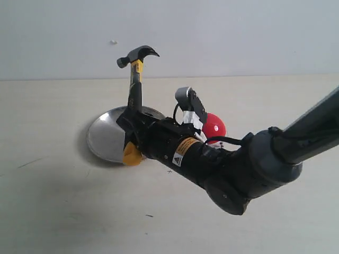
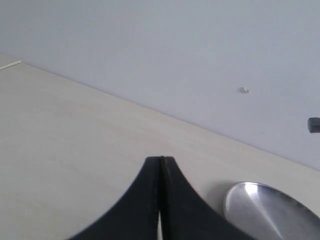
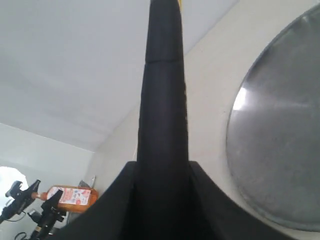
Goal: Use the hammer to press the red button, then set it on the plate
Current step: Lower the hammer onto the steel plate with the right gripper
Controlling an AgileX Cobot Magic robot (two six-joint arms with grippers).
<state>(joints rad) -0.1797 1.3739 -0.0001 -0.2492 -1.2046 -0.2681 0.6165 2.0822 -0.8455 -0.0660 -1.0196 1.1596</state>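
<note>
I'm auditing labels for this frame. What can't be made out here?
- Red button: exterior view, base hidden behind the right arm.
- Plate: exterior view, right part hidden by right end effector; both wrist views crop it.
- Hammer head: beyond right wrist view's top edge.

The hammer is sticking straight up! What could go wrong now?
The hammer is held low on its handle by the right gripper, heavy head on top, so it might tip or slip. The plate lies close by; a falling hammer could hit it. The red button sits partly hidden behind the arm, so the swing might miss.
</note>
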